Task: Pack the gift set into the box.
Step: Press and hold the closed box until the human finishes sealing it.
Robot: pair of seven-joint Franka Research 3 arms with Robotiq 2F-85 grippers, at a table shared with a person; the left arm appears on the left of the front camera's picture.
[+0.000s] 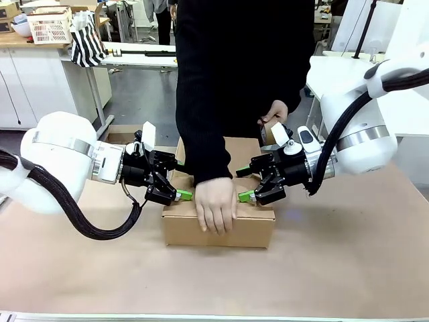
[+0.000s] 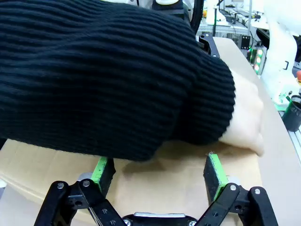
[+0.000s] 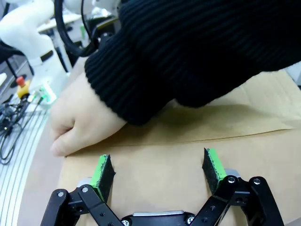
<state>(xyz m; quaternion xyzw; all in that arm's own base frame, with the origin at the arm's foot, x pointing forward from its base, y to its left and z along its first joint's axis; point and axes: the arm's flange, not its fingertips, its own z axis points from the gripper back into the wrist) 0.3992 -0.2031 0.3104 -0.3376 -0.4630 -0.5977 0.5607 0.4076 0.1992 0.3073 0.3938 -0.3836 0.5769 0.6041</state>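
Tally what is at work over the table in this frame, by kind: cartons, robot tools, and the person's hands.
Cardboard cartons: 1, the box, flaps shut under a hand
Robot tools: 2, left tool and right tool, both open
Person's hands: 2, one hand pressing on the box, the other hand raised behind it
Total: 5

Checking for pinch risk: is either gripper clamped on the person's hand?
No; the left gripper and right gripper hang open on either side of the hand pressing the box.

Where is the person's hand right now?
In the front view, the person's hand rests flat on top of the box at the table's middle, near its front edge, between the open left gripper and the open right gripper.
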